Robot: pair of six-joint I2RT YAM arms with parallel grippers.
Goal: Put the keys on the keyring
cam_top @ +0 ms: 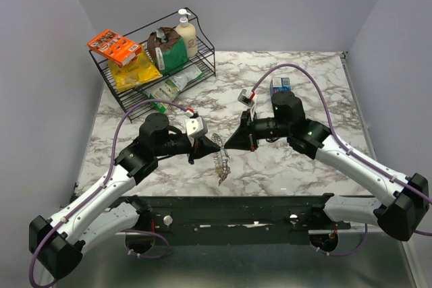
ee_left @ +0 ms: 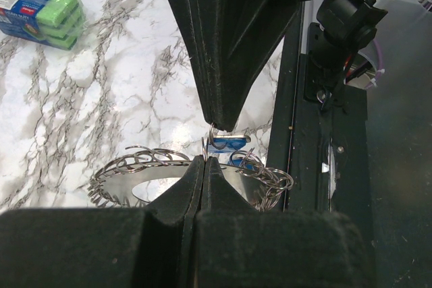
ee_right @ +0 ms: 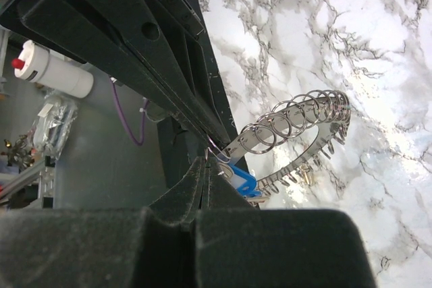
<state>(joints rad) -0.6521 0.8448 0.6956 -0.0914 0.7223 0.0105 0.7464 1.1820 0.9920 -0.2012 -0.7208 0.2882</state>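
Both arms met over the middle of the white-grey marble table point(cam_top: 270, 177). The left gripper point(cam_top: 200, 151) was pinched shut on the rim of the large silvery jagged-edged metal keyring point(cam_top: 220, 158), holding it up on edge, probably to steady the loop. Couldn't tell if its low end touched the table. The right gripper point(cam_top: 232, 144) was closed too, nearly tip to tip with the left. It seemed clamped on a thin wire loop of the keyring, above the small silver key with light blue plastic head point(ee_left: 227, 144), right at the ring's edge, likely for threading. Red and yellow keys weren't visible. The fingers crowded each other, leaving little working room. The black wire rack point(cam_top: 196, 11) with an orange box point(cam_top: 113, 46) and cream pump bottle point(cam_top: 185, 32) stood back left. A blue-and-green pack point(cam_top: 280, 86) sat behind the right arm. Both were well apart from the work.
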